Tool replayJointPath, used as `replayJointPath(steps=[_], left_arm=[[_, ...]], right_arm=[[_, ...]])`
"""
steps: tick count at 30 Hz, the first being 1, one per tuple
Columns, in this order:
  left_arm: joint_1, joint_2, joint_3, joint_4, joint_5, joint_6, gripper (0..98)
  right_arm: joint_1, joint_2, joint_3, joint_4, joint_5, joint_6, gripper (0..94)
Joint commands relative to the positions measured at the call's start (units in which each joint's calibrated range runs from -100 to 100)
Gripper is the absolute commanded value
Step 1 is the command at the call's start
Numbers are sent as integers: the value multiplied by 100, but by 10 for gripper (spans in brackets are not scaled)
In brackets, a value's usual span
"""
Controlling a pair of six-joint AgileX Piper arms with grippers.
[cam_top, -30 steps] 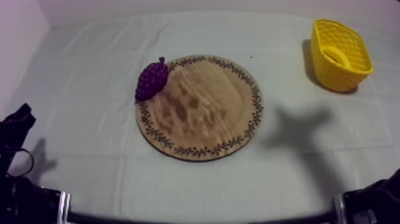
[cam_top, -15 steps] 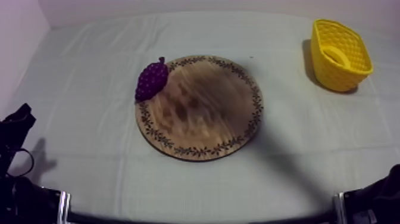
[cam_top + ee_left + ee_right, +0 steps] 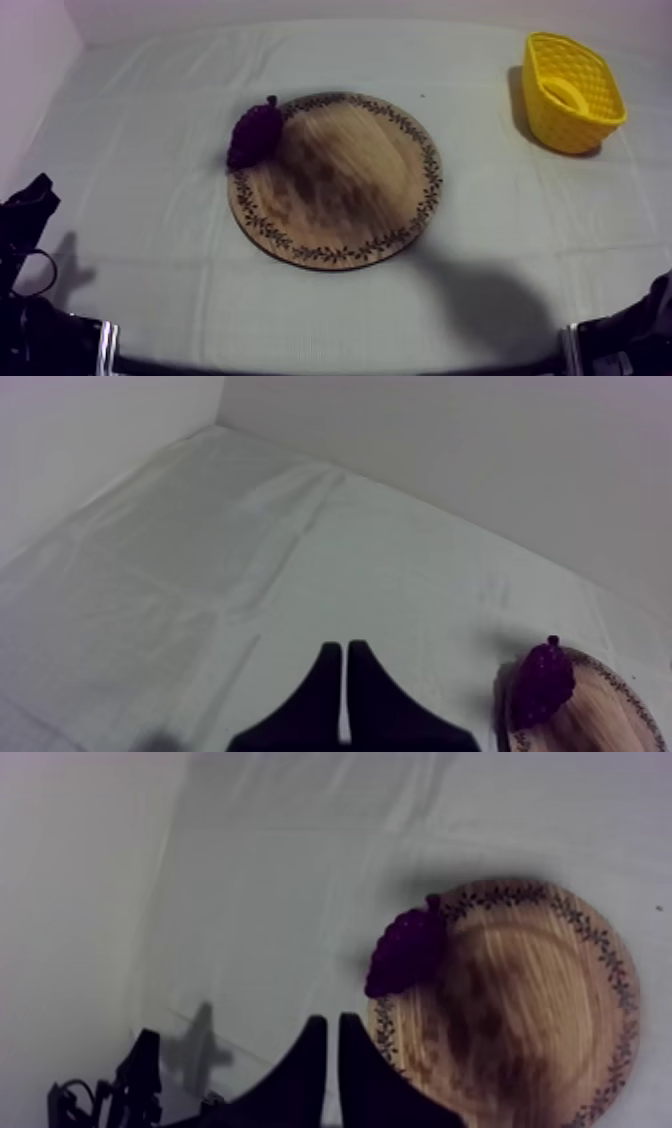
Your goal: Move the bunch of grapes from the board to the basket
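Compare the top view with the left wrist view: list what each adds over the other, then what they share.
Top view adds: the yellow lattice basket at the table's far right, the whole of the round wooden board with the patterned rim, and a dark shadow across it. Left wrist view adds: my left hand, its black fingers together as a narrow wedge over the grey-white cloth. Shared: the purple bunch of toy grapes lying at the board's edge, part of that rim, and the cloth.
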Motion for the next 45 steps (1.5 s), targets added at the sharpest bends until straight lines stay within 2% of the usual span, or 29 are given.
replayJointPath(steps=[1, 11, 22, 24, 25, 28, 30, 32, 36, 45], left_arm=[[-1, 3, 4, 1, 3, 0, 0], [-1, 3, 4, 1, 3, 0, 0], [-1, 3, 4, 1, 3, 0, 0], [-1, 3, 4, 1, 3, 0, 0], [-1, 3, 4, 1, 3, 0, 0], [-1, 3, 4, 1, 3, 0, 0], [-1, 3, 4, 1, 3, 0, 0], [-1, 3, 4, 1, 3, 0, 0], [-1, 3, 4, 1, 3, 0, 0], [-1, 3, 4, 1, 3, 0, 0]], right_arm=[[-3, 497, -384, -16, 120, -232, 50], [40, 1442, -964, -93, 286, -734, 81], [142, 1649, -159, -126, 264, -841, 136], [160, 1685, -69, -144, 253, -818, 198], [158, 1707, -50, -166, 257, -787, 264], [104, 1779, -52, -240, 297, -643, 587], [71, 1829, -76, -283, 314, -573, 731], [55, 1880, -92, -350, 322, -518, 830], [26, 2040, -282, -430, 329, -510, 904], [-65, 2704, -1229, -459, 343, -627, 927]])
